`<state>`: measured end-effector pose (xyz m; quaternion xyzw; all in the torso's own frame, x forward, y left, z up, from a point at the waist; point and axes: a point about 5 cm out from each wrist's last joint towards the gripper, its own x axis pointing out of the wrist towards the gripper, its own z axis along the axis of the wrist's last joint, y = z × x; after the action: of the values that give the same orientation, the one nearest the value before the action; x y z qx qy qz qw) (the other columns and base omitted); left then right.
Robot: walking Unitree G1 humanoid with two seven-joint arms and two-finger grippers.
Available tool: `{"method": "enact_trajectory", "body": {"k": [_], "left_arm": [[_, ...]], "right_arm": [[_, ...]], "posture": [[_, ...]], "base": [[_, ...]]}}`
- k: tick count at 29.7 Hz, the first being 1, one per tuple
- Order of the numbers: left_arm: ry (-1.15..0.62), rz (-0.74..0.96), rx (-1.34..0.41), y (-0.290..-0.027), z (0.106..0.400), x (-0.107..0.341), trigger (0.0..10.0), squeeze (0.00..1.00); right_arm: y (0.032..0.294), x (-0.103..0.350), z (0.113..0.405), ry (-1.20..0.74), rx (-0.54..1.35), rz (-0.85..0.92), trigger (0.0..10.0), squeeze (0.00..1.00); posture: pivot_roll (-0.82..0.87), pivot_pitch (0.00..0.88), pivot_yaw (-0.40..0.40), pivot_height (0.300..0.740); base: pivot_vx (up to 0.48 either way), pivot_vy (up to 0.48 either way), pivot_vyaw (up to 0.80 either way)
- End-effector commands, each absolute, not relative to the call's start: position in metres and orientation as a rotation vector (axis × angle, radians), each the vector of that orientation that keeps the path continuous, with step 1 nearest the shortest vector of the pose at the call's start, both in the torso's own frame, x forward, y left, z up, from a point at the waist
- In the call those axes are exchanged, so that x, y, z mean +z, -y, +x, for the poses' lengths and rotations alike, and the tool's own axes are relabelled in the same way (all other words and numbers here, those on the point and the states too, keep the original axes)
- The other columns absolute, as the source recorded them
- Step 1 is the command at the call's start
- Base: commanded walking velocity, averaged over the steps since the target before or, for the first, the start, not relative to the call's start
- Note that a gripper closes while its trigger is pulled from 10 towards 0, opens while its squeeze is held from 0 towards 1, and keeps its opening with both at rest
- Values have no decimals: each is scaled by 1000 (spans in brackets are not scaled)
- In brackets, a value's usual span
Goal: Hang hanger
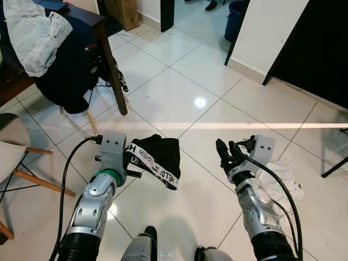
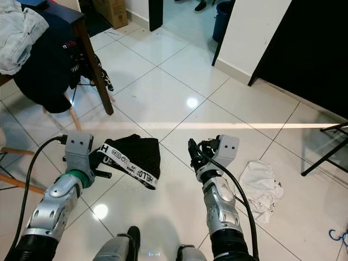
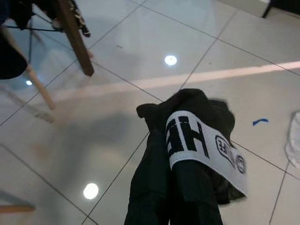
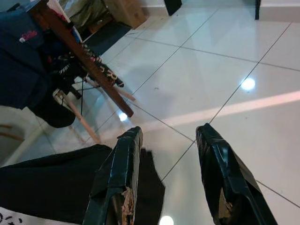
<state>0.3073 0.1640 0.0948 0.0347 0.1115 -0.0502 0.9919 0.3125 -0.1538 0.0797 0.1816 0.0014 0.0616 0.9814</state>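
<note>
My left gripper (image 1: 132,165) is shut on a black garment with a white lettered waistband (image 1: 157,156), held low over the tiled floor. In the left wrist view the waistband (image 3: 201,140) drapes over the tips of the dark fingers and hides only those. My right gripper (image 1: 225,152) is raised beside the garment, open, holding nothing; both of its fingers (image 4: 117,178) stand well apart above the tiles. A small blue looped object (image 2: 337,236) lies on the floor at the far right edge; whether it is a hanger I cannot tell.
A dark wooden table (image 1: 103,32) piled with clothes stands at the left, with a pale chair (image 1: 13,157) nearer me. A white cloth (image 2: 261,185) lies on the floor to the right. A white wall corner (image 1: 266,38) and a blue bin (image 1: 235,16) are ahead.
</note>
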Motion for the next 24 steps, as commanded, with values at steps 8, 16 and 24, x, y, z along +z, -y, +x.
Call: {"method": "enact_trajectory", "body": {"k": [8,16,24], "left_arm": [[-247,55,-105,-163,303,89,10000,0],[-280,15,-87,-164,303,86,10000,0],[-293,14,-86,-165,302,85,10000,0]], "right_arm": [[156,73,307,-29,107,373,10000,0],[157,72,307,-31,110,373,10000,0],[157,72,308,-33,112,376,10000,0]], "posture": [[83,121,81,740],[82,118,79,740],[83,114,80,740]], "base": [[0,-386,0],[0,-94,0],[0,420,0]]}}
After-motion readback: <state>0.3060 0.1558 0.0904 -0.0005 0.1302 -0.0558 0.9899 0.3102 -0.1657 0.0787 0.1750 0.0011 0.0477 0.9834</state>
